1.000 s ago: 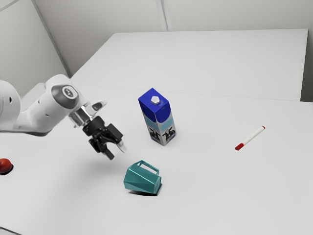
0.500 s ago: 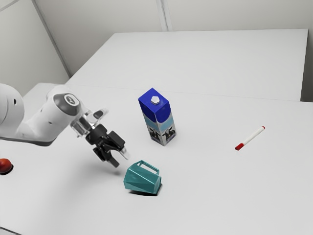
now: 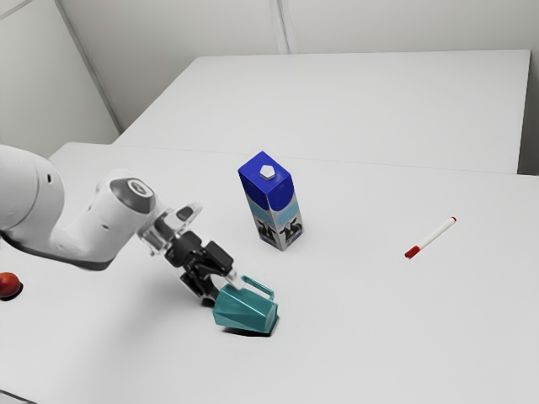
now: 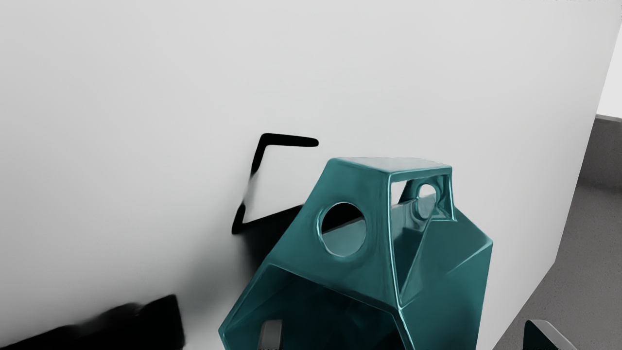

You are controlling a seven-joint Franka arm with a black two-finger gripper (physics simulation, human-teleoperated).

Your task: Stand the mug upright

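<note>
The tool [image 3: 223, 289] stands with its fingers well apart and nothing clamped between them, right up by the mug [image 3: 245, 309]. In the wrist view one fingertip [image 4: 270, 335] shows against the dark mouth [image 4: 311, 311], inside it or just before it, I cannot tell which; the other is past the outside of the wall. The mug lies on its side on the worktop [image 3: 362, 337], mouth towards the arm, handle [image 3: 259, 287] raised.

I judge the step to be getting a grip at the rim. Straddle one wall squarely, close gently so the mug does not roll, lift a little before turning the mouth up, and let go only once the base sits flat. The carton [image 3: 271, 202] is near, so swing clear of it.
</note>
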